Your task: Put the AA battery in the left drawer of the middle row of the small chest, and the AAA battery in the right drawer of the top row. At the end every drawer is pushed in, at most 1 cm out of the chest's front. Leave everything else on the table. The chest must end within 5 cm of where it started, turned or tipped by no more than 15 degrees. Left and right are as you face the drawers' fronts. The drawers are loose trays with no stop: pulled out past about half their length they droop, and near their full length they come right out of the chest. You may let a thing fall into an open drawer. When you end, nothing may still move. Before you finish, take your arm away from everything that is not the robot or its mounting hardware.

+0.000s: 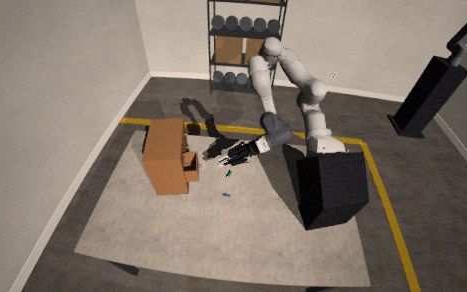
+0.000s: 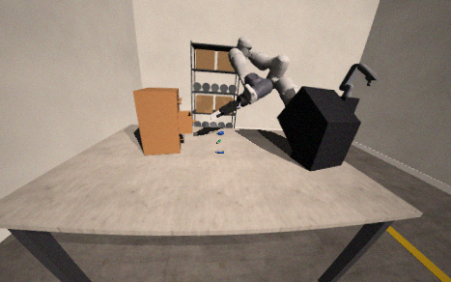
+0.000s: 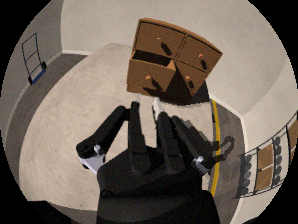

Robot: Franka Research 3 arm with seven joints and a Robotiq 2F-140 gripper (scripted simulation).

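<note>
Small batteries, one green (image 1: 229, 173) and one blue (image 1: 226, 195), lie on the worktop (image 1: 184, 240) near the small chest (image 1: 165, 155), one drawer (image 1: 191, 166) pulled out. The hand (image 1: 228, 159) hovers beside them, fingers nearly together, holding nothing. No lettering legible.

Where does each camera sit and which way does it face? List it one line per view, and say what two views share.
Top: high up, looking down at the table, chest and whole arm.
Exterior: at table height beyond the far edge, facing the arm's base; chest at left.
Wrist: on the hand, facing the chest's drawer fronts; only fingers show.
Top and exterior share the small things on the table.
</note>
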